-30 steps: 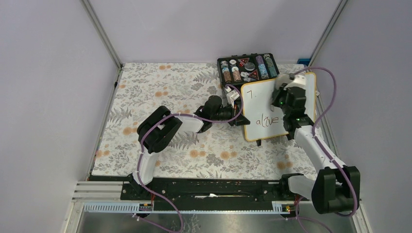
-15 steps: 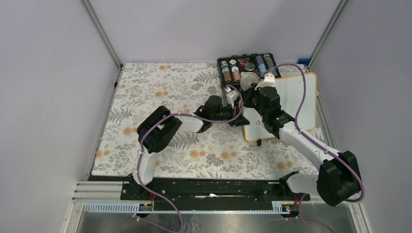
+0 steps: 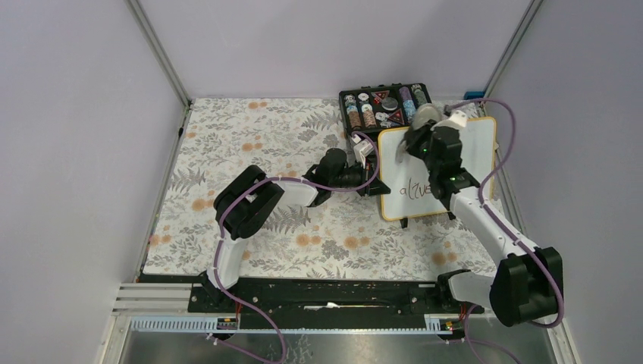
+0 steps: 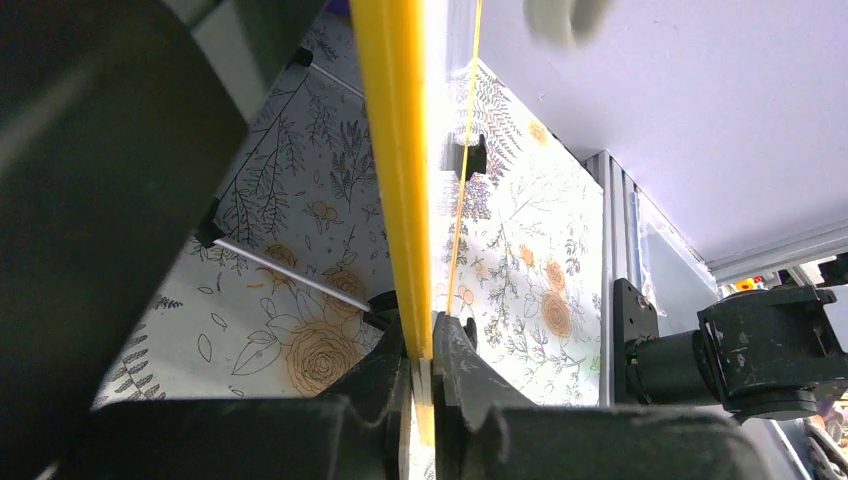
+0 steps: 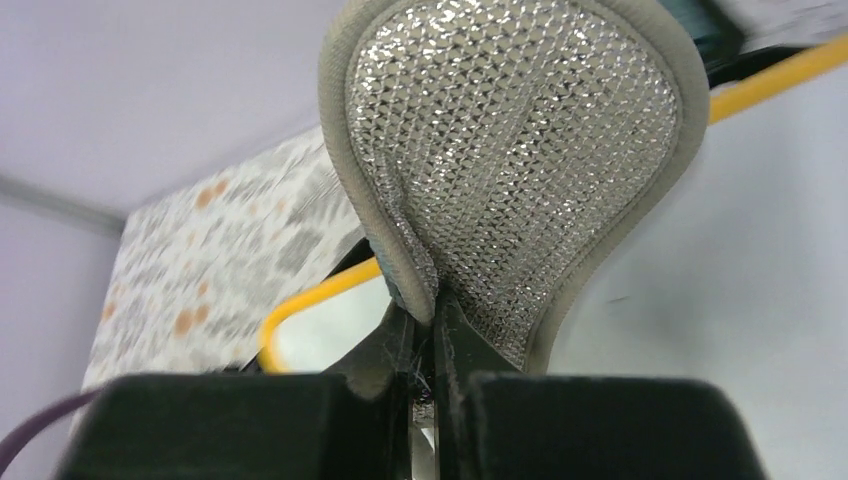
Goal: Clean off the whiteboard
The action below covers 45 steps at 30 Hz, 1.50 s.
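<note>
Since a second ago the right gripper [image 3: 419, 142] has swept from near the middle of the board [image 3: 474, 148] over to its upper left corner. It is now back near the top edge, about mid-width.

Board: far right of the table [image 3: 250, 144], just in front of the case [image 3: 371, 102]. It looks tipped up off the mat, though the angle is hard to judge. Position matches the earlier frames.

Right gripper: jaws fully closed, pinching the pad [image 5: 510, 150] by its lower edge. The pad has a silver mesh face and a grey rim. In the wrist view it stands up beyond the jaws with the board's white face behind it. Whether it touches the surface cannot be told.

Left gripper [image 4: 422, 345]: closed on the yellow frame [image 4: 395, 150] at the board's left edge, same as before, steadying it.

Change on the surface: the mark in the upper left corner, plain a second ago, is now faint or gone. The arm and its shadow crowd that corner, so this is not certain. The word [image 3: 417, 188] in the lower half is untouched and legible.

Reading: one pass has been made at the top left and most of the writing remains, so the job is early. The next pass probably has to come down over the word with the pad face flat.

Risks: a pad held by its edge may fold, and the board may pivot in the left grip under a push.
</note>
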Each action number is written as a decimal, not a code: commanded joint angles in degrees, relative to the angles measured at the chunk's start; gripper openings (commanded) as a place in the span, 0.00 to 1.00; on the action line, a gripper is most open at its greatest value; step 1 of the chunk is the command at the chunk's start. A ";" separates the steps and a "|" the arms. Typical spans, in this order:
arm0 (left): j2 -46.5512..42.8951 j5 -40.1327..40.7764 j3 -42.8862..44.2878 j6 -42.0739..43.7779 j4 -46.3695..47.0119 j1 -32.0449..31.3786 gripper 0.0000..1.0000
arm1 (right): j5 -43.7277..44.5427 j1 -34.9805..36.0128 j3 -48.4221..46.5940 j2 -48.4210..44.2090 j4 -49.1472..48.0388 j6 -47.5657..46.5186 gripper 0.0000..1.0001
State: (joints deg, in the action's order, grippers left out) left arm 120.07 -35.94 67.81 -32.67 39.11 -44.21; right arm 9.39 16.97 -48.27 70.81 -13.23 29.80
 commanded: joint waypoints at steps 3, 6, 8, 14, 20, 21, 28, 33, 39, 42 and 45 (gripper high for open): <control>4.90 9.31 0.16 -2.91 -13.71 2.54 0.00 | 10.93 -12.60 1.19 -0.66 7.26 -1.20 0.00; 4.83 9.22 0.12 -2.87 -13.63 2.49 0.00 | 10.13 -17.45 3.77 -2.32 7.53 -0.48 0.00; 4.82 9.14 0.13 -2.88 -13.62 2.52 0.00 | 10.09 -21.12 5.17 -3.03 7.76 -0.37 0.00; 4.66 9.06 -0.03 -2.86 -13.49 2.48 0.00 | 6.00 -24.79 7.83 -3.10 8.33 0.16 0.00; 4.66 9.07 0.06 -2.96 -13.45 2.48 0.00 | -4.48 -21.85 11.34 -1.99 8.09 0.58 0.00; 4.72 8.99 0.10 -2.97 -13.45 2.49 0.00 | -4.13 -19.82 12.16 -2.66 8.06 0.26 0.00; 4.82 9.06 0.15 -3.00 -13.45 2.54 0.00 | 0.40 0.50 14.54 -7.08 10.35 2.74 0.00; 4.80 9.15 0.11 -2.97 -13.51 2.46 0.00 | 1.91 8.32 13.17 -7.90 11.71 7.49 0.00; 4.66 9.35 0.02 -2.90 -13.62 2.51 0.00 | 8.18 8.22 14.94 -11.21 12.00 7.22 0.00; 4.64 9.30 -0.06 -2.83 -13.62 2.46 0.00 | 12.86 6.19 18.21 -13.65 12.24 7.97 0.00; 4.58 9.28 -0.03 -2.76 -13.62 2.48 0.00 | 10.20 -0.20 21.89 -14.15 11.88 9.03 0.00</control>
State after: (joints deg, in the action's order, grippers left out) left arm 120.05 -36.25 67.83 -32.77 39.07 -44.21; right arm 18.02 22.92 -30.61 57.52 -2.17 36.34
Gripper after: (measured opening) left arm 0.076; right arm 0.064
